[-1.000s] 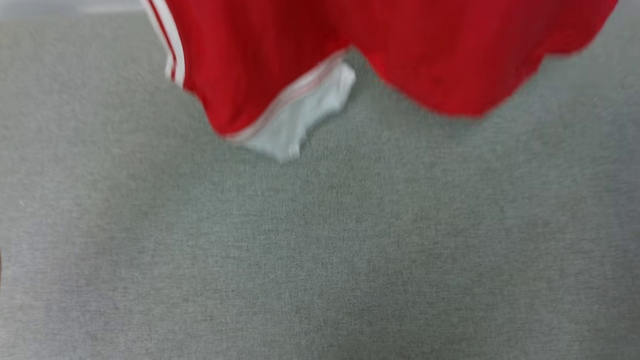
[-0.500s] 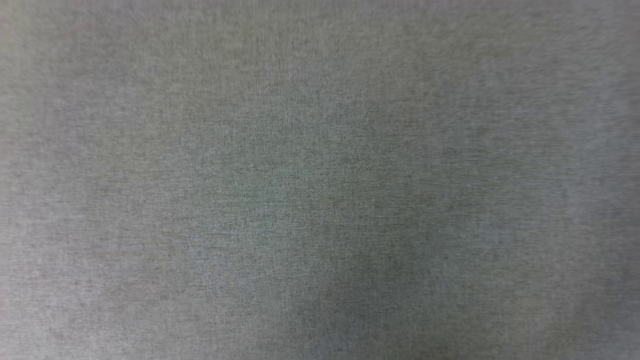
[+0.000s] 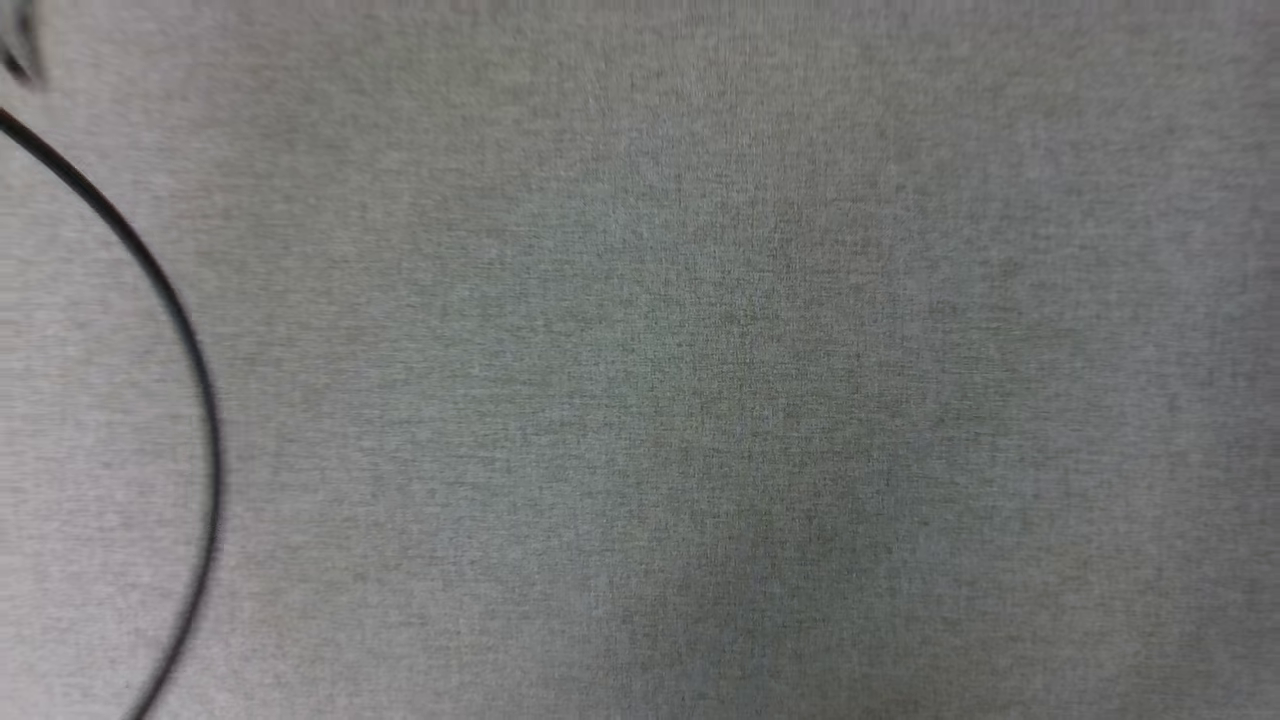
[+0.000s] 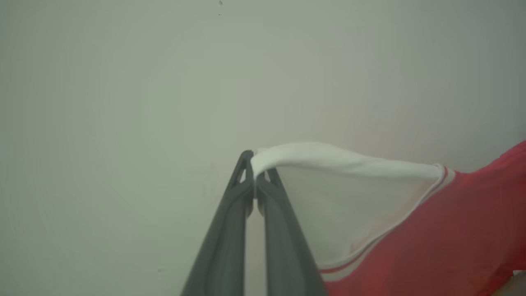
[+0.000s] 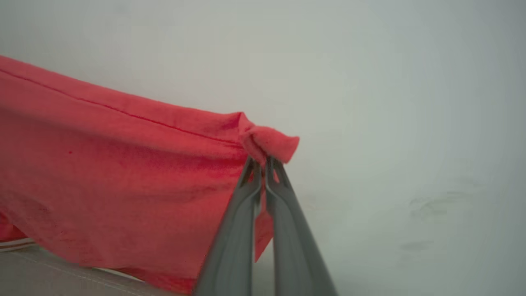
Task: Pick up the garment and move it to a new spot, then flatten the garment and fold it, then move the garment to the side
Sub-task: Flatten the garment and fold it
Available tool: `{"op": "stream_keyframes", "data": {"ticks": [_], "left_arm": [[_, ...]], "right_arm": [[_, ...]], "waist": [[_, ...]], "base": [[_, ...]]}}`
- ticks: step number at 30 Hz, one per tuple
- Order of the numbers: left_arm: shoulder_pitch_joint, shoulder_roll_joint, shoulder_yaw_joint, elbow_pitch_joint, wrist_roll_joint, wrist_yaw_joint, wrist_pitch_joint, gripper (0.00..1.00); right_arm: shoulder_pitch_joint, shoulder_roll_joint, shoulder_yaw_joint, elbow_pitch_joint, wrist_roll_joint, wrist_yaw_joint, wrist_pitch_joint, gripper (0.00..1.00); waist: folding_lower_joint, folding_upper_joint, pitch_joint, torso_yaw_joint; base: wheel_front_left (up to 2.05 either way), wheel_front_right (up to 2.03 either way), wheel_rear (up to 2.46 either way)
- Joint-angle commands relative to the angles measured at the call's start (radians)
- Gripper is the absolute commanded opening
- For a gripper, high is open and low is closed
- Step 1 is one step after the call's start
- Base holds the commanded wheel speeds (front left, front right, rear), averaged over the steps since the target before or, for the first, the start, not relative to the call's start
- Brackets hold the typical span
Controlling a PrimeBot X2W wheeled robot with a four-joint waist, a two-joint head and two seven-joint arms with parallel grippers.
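The garment (image 5: 123, 172), a red jersey shirt with white sleeves, hangs in the air between both grippers. The left gripper (image 4: 255, 168) clamps only its white sleeve tip, the right gripper (image 5: 262, 162) a bunched red corner. Either small bite could slip free.

Looks like the head camera swings: a second ago the garment (image 5: 102, 172) droops across the top of its view, red cloth plus a white sleeve, and now that spot is plain grey surface (image 3: 700, 400). New bit: a thin black cable (image 3: 190, 340) curving down the left side.
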Motion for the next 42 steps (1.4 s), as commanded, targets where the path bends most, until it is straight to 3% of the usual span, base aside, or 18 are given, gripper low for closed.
{"op": "stream_keyframes", "data": {"ticks": [1,15,28,42], "left_arm": [[0.065,-0.008,0.005,-0.017,-0.003,-0.003,-0.006,0.0],[0.71,-0.074,-0.061,-0.137,-0.058,-0.015,-0.004,0.0],[1.146,0.002,-0.108,-0.168,-0.167,-0.008,0.085,0.0],[1.498,0.128,-0.167,-0.437,-0.272,0.003,0.299,0.0]], "right_arm": [[0.046,0.006,0.0,0.017,0.003,-0.002,-0.014,0.0],[0.508,0.044,0.084,0.068,0.133,-0.002,-0.049,0.0],[0.863,0.02,0.228,0.019,0.37,-0.002,-0.03,0.0],[1.15,-0.075,0.333,-0.148,0.6,-0.002,0.111,0.0]], "waist": [[-0.0002,0.0,-0.032,0.003],[-0.0002,0.0,-0.296,0.018],[-0.0002,0.0,-0.475,0.009],[-0.0002,0.0,-0.639,0.016]], "base": [[0.0,0.0,0.0],[0.0,0.0,0.0],[0.0,0.0,0.0],[0.0,0.0,0.0]]}}
